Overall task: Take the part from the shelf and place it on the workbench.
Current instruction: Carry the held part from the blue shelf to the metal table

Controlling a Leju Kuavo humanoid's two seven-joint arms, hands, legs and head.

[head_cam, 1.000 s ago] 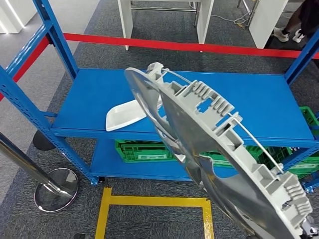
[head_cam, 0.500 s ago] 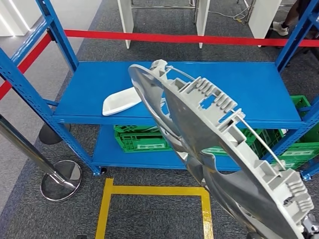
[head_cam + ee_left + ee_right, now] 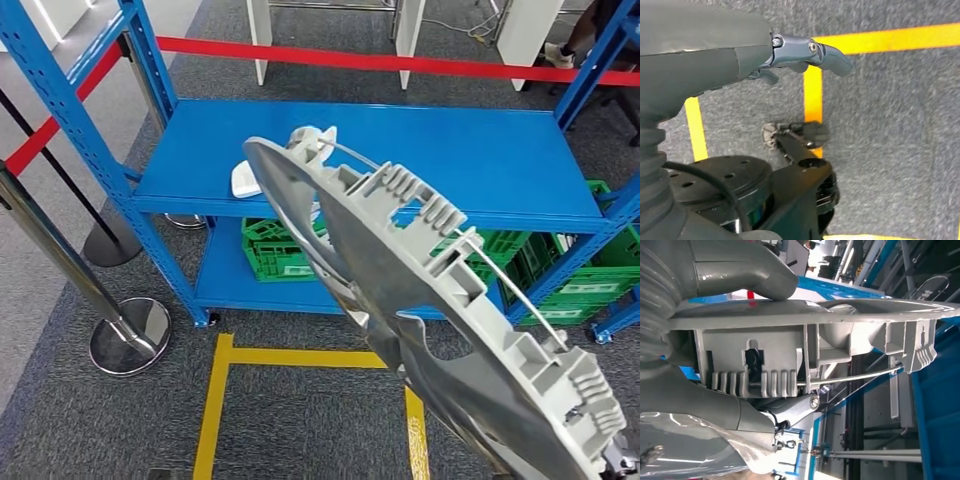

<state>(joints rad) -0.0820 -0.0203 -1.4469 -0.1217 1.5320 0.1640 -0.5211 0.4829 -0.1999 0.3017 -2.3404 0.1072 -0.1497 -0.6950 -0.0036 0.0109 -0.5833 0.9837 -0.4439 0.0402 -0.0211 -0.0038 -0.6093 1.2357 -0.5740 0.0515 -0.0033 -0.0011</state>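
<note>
You see one blue shelf (image 3: pixel 483 170) with two levels, standing across the carpeted floor (image 3: pixel 90 420) beyond a yellow floor marking (image 3: pixel 302 358). In front of it, one large grey part (image 3: pixel 423 330), a round ribbed cover with a thin wire ring, is off the shelf and raised in the air, tilted, running from near the shelf's upper level down toward the lower right of the head view. In the right wrist view the right robot hand (image 3: pixel 734 335) grips this part at its rim, the thick thumb (image 3: pixel 749 270) lying over one face and the darker fingers (image 3: pixel 791 412) under the ribbed side. The left robot hand (image 3: pixel 806 52) hangs above the floor, holding nothing, fingers extended. Count several green crates (image 3: pixel 275 255) on the lower level, two chrome barrier post bases (image 3: pixel 128 335) at the left, one red barrier tape (image 3: pixel 362 60) behind the shelf, and one small white tray (image 3: pixel 245 180) resting on the upper level, partly hidden behind the part.
</note>
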